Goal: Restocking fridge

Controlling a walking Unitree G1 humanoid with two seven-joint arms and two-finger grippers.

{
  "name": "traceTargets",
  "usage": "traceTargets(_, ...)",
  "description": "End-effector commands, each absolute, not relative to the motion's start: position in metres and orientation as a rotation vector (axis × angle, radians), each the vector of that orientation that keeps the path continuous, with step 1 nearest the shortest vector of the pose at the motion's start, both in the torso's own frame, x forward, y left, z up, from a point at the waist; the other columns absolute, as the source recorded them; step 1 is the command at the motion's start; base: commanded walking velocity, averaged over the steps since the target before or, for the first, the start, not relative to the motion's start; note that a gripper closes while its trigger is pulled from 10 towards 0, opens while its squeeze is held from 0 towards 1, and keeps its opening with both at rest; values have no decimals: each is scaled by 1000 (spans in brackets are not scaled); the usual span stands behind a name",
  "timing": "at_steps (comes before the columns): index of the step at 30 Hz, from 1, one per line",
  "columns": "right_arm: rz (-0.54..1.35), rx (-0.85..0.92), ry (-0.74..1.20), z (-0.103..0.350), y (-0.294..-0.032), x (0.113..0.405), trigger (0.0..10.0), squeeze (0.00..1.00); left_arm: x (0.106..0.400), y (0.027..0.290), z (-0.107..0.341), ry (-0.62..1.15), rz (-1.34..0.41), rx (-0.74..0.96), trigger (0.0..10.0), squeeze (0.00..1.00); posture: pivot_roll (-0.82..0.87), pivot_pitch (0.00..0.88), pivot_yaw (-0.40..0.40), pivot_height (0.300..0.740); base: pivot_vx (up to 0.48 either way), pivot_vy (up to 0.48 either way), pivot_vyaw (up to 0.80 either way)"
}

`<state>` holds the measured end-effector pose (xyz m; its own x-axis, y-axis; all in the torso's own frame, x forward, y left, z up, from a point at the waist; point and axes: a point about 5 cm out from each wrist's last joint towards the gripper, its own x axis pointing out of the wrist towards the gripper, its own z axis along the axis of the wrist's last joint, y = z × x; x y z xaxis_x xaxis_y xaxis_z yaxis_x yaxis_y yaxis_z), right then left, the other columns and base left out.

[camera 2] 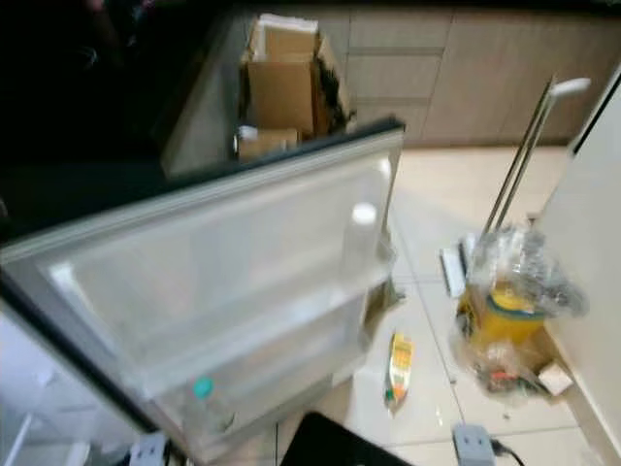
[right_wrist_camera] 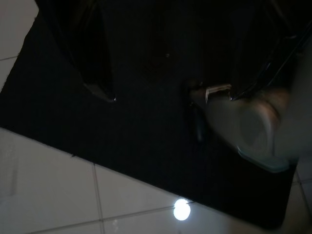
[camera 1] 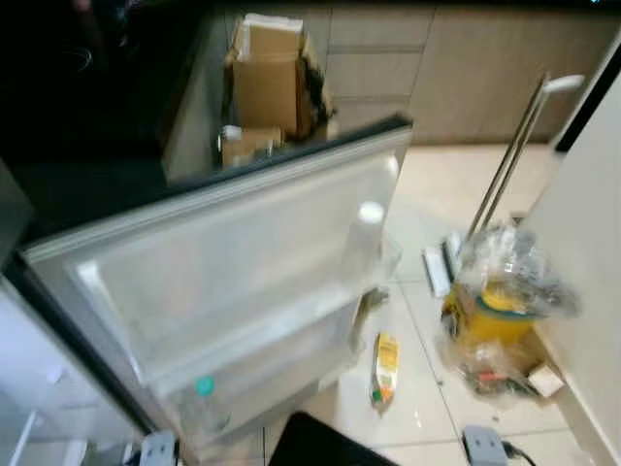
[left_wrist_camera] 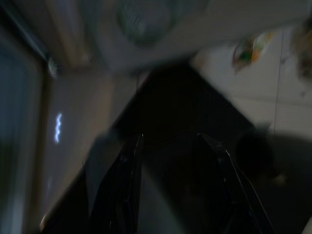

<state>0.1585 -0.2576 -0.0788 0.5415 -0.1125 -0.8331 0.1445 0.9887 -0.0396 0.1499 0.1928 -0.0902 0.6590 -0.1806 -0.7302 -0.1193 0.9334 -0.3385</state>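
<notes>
**Open fridge door over glossy tile**

The fridge door is standing wide open, its frosted white plastic shelves curving smoothly; a clear bottle with a teal cap is sitting in the lowest shelf. A flat yellow-green packet is lying on the shiny cream floor tiles, near a crinkled clear bag over a yellow tub. Cardboard boxes are leaning by wooden cabinets. The left gripper is hanging with fingers apart, holding nothing. The right gripper is also spread and empty above a black mat.
</notes>
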Motion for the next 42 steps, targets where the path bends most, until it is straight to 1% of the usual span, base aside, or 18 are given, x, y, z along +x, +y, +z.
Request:
traceTargets(1, -153, 70, 998, -83, -252, 152, 10000, 0, 131, 195, -98, 919, -18, -373, 10000, 0, -37, 42, -36, 695, 0, 0, 0)
traceTargets(9, -137, 62, 997, -83, -251, 153, 10000, 0, 128, 197, -98, 932, -18, -358, 10000, 0, -37, 42, -37, 740, 0, 0, 0)
traceTargets(22, -135, 62, 995, -83, -250, 152, 10000, 0, 127, 194, -99, 940, -52, -342, 10000, 0, -38, 38, -35, 740, 0, 0, 0)
traceTargets(27, -176, 82, 1021, -85, -251, 149, 10000, 0, 127, 192, -99, 952, -89, -360, 10000, 0, -41, 34, -34, 740, 0, 0, 0)
traceTargets(36, -170, 68, 1030, -86, -250, 147, 10000, 0, 124, 188, -100, 972, -122, -400, 10000, 0, -40, 35, -33, 740, 0, -458, 0)
traceTargets(42, -181, 61, 1034, -86, -251, 146, 10000, 0, 121, 187, -101, 989, -119, -376, 10000, 0, -40, 37, -32, 740, 0, -480, 0)
